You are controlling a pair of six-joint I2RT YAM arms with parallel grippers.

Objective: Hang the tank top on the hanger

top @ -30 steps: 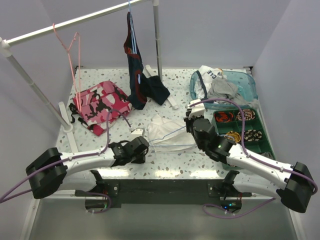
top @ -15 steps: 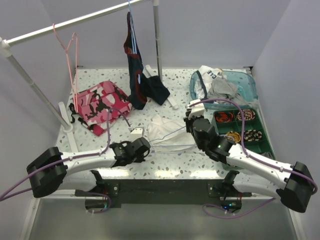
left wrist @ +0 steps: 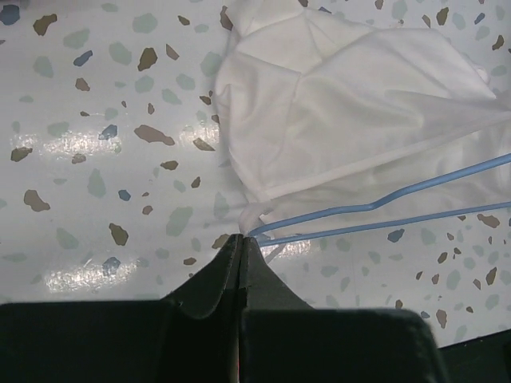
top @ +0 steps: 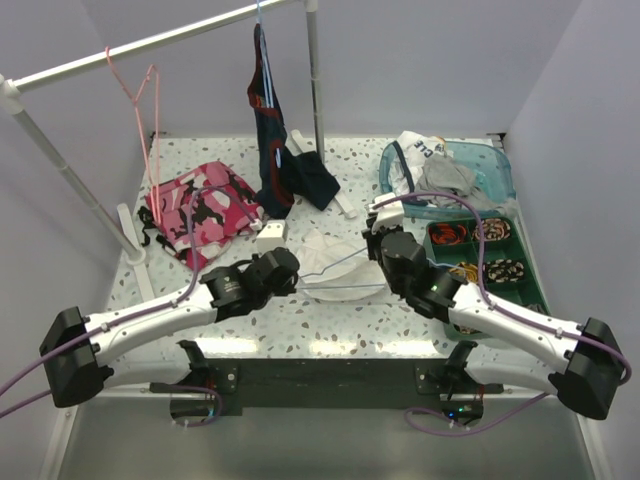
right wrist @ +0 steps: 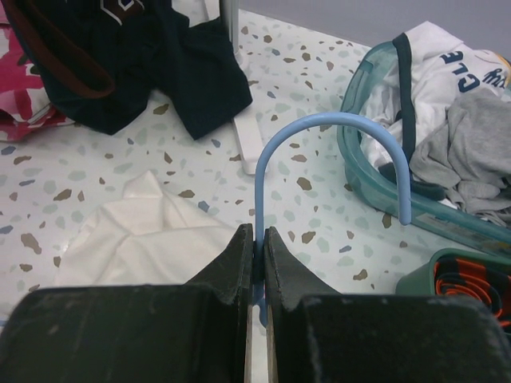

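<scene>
Wrist view shows right fingers [right wrist: 227, 271] pinching hanger [right wrist: 335, 120] hook.

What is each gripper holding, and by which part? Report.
Right gripper: thin light-blue hanger, at the hook's base. Left gripper: limp white tank top, by its edge at the hanger's corner.

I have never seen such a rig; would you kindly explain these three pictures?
Two robot arms stand at the table's near edge. One picture looks down from above; the other two come from wrist cameras. On the speckled table lie a white tank top, a pink camouflage garment and a tub of clothes; a dark garment hangs from the rail. The right jaws are shut on the blue hanger below its hook. The left jaws are shut, seemingly on the tank top's edge at the hanger's corner.
</scene>
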